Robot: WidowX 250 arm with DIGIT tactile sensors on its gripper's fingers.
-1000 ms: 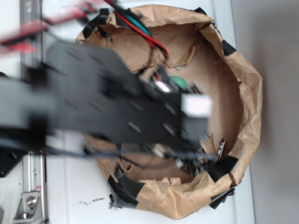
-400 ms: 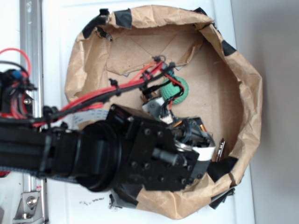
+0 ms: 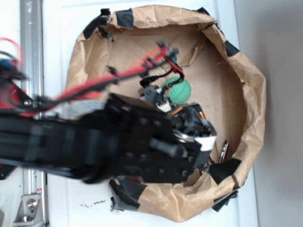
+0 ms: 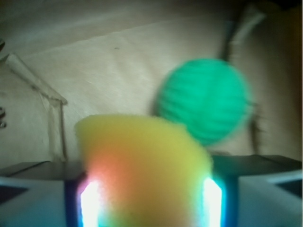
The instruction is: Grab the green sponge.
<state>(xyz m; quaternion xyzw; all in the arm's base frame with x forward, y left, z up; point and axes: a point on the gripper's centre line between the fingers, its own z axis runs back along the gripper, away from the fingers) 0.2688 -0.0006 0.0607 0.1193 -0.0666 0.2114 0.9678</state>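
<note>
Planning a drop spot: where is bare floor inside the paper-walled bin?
Bare cardboard lies right of the green sponge, up to the paper wall, and at the upper left corner. The lower middle is crowded by the arm and gripper, shut on a yellow sponge.

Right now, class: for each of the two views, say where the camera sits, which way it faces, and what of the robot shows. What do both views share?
Exterior: overhead, facing down into the brown paper enclosure; the blurred black arm and red cables show.
Wrist: sits at the gripper, looking out low between the fingers over a yellow sponge that sits between them.
Shared: the green sponge and the paper floor.
</note>
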